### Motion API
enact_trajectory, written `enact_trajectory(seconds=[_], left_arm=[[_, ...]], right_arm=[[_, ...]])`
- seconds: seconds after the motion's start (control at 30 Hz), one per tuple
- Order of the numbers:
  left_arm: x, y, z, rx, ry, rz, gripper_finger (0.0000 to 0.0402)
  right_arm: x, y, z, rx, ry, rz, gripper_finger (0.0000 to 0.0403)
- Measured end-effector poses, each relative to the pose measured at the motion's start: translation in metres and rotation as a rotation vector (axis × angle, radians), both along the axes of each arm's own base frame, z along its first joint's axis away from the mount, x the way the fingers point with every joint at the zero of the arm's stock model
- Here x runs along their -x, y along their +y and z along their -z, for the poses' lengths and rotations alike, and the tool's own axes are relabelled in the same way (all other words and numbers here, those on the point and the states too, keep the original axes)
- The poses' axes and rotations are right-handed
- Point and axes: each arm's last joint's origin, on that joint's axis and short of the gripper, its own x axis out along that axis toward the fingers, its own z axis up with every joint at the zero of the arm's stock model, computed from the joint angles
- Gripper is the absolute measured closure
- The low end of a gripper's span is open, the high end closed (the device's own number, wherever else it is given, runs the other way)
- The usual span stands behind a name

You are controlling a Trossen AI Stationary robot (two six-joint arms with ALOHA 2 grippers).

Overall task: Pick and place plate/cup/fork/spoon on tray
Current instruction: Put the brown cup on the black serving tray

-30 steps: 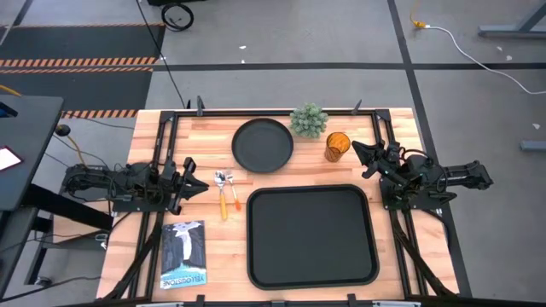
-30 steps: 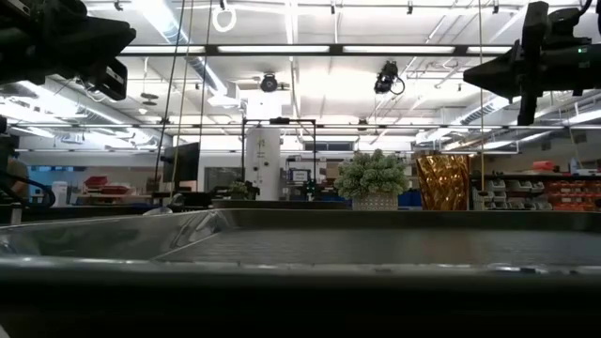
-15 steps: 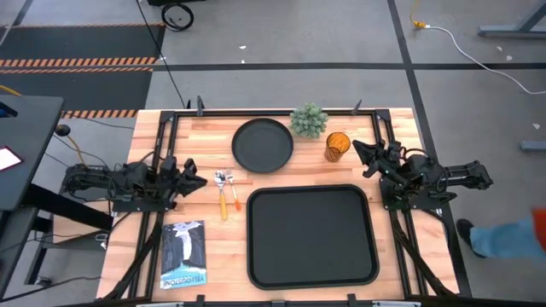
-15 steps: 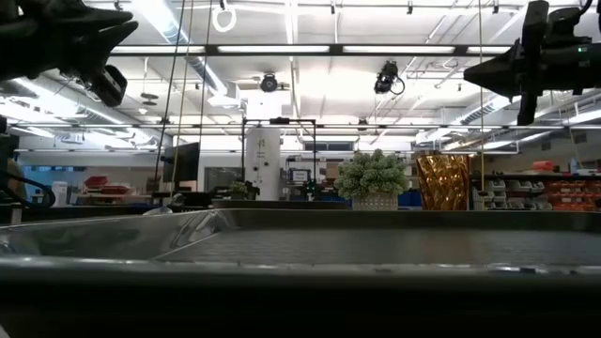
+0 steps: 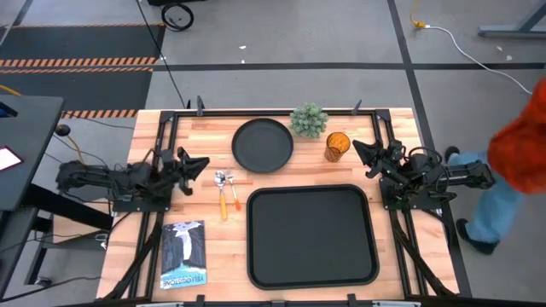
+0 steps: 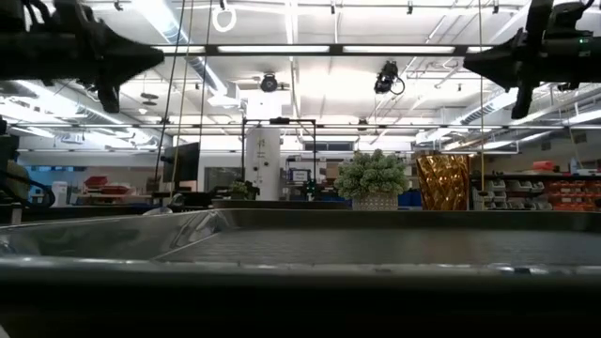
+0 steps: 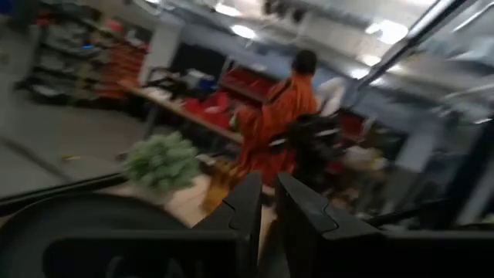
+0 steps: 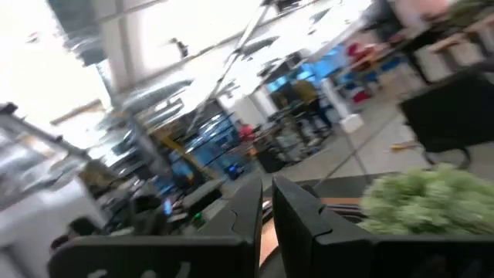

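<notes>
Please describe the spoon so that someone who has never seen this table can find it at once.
Find the tray. On the wood to its left lie two small utensils, one yellow-handled and one orange-handled. The spoon is the left one, with a rounded silver bowl; the fork beside it has tines.

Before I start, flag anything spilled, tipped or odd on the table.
Nothing stands out. The cup stands upright beside the plant ball; plate, fork and spoon lie flat, and the tray sits square.

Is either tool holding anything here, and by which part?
Nothing is held: the left tool and right tool are both shut and empty.
</notes>
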Motion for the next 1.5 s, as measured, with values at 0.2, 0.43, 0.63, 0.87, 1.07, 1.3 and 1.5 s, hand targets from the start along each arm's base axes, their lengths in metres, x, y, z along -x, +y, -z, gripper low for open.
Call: enact_trajectory(seconds=[0.2,0.43,0.63,0.87,1.07,1.3,1.5], left_arm=[[-0.013,0.001,0.003,0.027,0.031,-0.085,0.0353],[-0.026,0.006,-0.001,-0.057,0.041,-0.15,0.0353],[-0.044,0.013,-0.01,-0.077,0.11,-0.211,0.0353],[-0.076,0.019,-0.02,-0.064,0.18,-0.204,0.0353],[-0.109,0.023,-0.028,-0.079,0.232,-0.191,0.0353],[-0.151,0.032,-0.035,-0.038,0.251,-0.059,0.0353],[-0.192,0.045,-0.035,-0.011,0.316,0.048,0.0353]], right_arm=[[-0.006,-0.002,-0.001,0.077,0.044,0.008,0.0364],[-0.01,-0.003,-0.01,0.181,0.119,0.057,0.0364],[-0.02,-0.004,-0.007,0.16,0.228,0.132,0.0364],[-0.036,0.0,0.004,0.147,0.38,0.126,0.0364],[-0.044,0.003,-0.01,0.159,0.513,0.1,0.0364],[-0.041,-0.002,-0.037,0.116,0.694,0.111,0.0364],[-0.035,-0.006,-0.048,0.141,0.781,0.135,0.0364]])
